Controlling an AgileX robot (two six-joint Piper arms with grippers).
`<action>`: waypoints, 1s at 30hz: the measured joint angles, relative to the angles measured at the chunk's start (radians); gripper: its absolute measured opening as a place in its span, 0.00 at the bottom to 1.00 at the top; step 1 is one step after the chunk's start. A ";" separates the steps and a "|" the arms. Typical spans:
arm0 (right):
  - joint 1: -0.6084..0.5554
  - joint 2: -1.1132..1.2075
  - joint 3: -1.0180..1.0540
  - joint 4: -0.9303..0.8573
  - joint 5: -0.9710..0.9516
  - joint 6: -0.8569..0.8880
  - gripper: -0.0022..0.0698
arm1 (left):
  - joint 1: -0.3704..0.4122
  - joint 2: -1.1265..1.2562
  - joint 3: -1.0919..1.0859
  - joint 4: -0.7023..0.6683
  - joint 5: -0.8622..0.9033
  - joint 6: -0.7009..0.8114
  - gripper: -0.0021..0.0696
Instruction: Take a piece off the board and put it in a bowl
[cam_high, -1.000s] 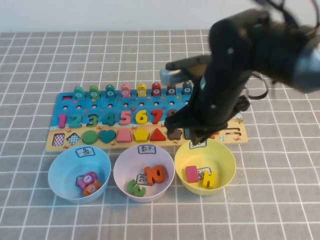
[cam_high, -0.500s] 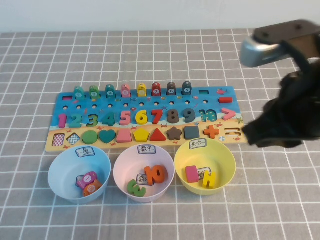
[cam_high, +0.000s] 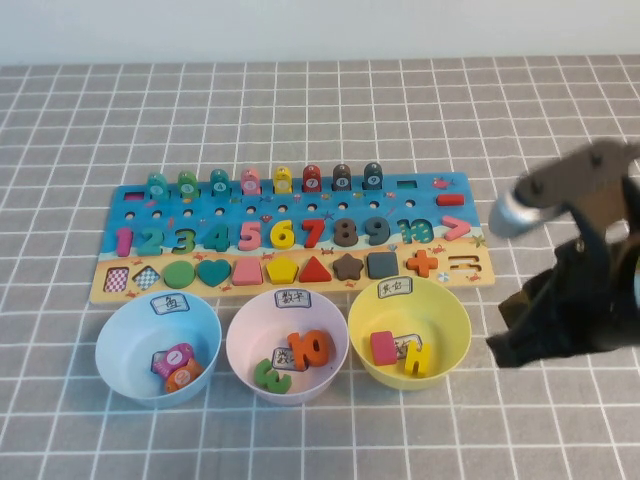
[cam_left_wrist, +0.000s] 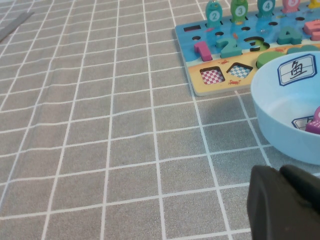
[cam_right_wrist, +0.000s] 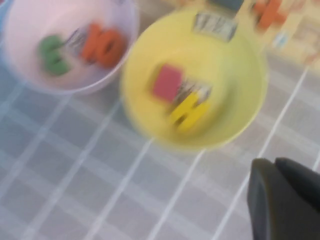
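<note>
The puzzle board (cam_high: 108, 290) lies mid-table with numbers, shapes and fish pegs seated in it. Three bowls stand in front of it: blue (cam_high: 122, 335), pink (cam_high: 248, 335) and yellow (cam_high: 448, 318). The yellow bowl holds a pink square (cam_high: 384, 347) and a yellow piece (cam_high: 417, 357). My right gripper (cam_high: 505, 350) is to the right of the yellow bowl, above the cloth, shut and empty; its wrist view shows it (cam_right_wrist: 280, 200) with the yellow bowl (cam_right_wrist: 135, 100). My left gripper (cam_left_wrist: 282, 200) is shut and empty, on the near side of the blue bowl (cam_left_wrist: 272, 107).
The pink bowl holds an orange 10 (cam_high: 311, 347) and a green piece (cam_high: 270, 375). The blue bowl holds two round pieces (cam_high: 177, 365). A grey checked cloth (cam_high: 300, 110) covers the table. The board's left end (cam_left_wrist: 200, 87) shows in the left wrist view.
My right arm has swung from over the board's right part and the yellow bowl out to the right and nearer, uncovering the board. The bowls' contents look the same.
</note>
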 joint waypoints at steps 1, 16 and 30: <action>0.000 -0.012 0.067 -0.046 -0.103 0.000 0.01 | 0.000 0.000 0.000 0.000 0.000 0.000 0.03; -0.357 -0.395 0.657 -0.361 -0.898 0.002 0.01 | 0.000 0.000 0.000 0.000 0.000 0.000 0.03; -0.659 -0.985 0.994 -0.189 -0.885 0.144 0.01 | 0.000 0.000 0.000 0.000 0.000 0.000 0.03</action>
